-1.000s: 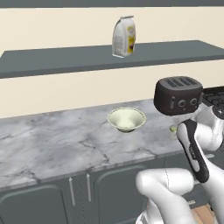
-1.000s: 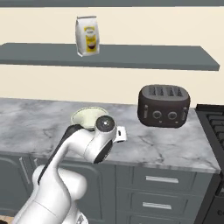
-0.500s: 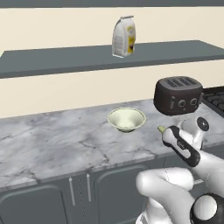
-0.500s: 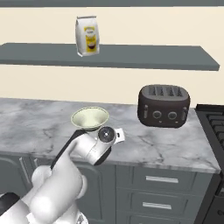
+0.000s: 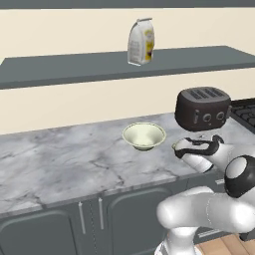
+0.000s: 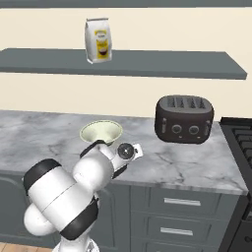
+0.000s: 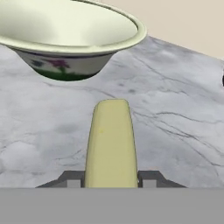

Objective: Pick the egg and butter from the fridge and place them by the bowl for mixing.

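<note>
Holding the butter [image 7: 110,144] clamped between its nearly closed jaws, the gripper [image 7: 110,178] hangs low over the counter [image 7: 175,113] just short of the bowl [image 7: 70,39]. Setting the butter down remains; no egg lies by the bowl, so that fetch likely remains too. The stick's long axis points away from the hand, toward the bowl.

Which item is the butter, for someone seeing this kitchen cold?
Start at the grey marbled counter under the long shelf, and find the round cream-white bowl left of the dark toaster. Just right of that bowl, the hand is shut on a pale yellow elongated butter stick pointing at the bowl. It is the sole yellow bar-shaped thing there.
</note>
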You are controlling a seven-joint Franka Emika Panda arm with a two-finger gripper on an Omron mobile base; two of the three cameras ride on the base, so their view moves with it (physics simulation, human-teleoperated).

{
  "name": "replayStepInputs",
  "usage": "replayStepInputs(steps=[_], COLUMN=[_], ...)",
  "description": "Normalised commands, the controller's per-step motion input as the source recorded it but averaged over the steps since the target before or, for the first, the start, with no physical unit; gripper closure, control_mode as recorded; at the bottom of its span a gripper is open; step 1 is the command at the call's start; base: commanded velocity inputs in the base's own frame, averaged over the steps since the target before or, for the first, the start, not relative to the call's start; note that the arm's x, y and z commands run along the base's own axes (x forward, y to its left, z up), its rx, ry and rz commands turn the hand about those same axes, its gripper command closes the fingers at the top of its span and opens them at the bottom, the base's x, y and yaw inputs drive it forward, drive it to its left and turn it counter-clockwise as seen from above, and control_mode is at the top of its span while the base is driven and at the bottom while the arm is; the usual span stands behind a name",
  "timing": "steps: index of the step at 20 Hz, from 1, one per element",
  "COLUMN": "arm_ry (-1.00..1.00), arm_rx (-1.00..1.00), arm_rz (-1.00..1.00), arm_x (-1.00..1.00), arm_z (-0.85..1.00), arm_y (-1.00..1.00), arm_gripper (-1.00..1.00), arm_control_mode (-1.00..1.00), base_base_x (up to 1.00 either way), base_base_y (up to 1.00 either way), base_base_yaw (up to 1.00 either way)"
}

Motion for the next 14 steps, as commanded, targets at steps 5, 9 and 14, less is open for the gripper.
replayStepInputs(steps=[5, 9, 14], arm_ry=[0.02, 0.00, 0.00], arm_rx=[0.00, 0.01, 0.00], arm_rz=[0.04, 0.02, 0.00], arm_x=[0.21, 0.20, 0.33], arm_z=[-0.17, -0.16, -0.05], arm_y=[0.00, 0.05, 0.23], arm_gripper=[1.00, 1.00, 1.00], arm_control_mode=[-1.00, -1.00, -1.00], base_base_x=[0.00, 0.00, 0.00], base_base_y=[0.00, 0.00, 0.00], base_base_yaw=[0.00, 0.00, 0.00])
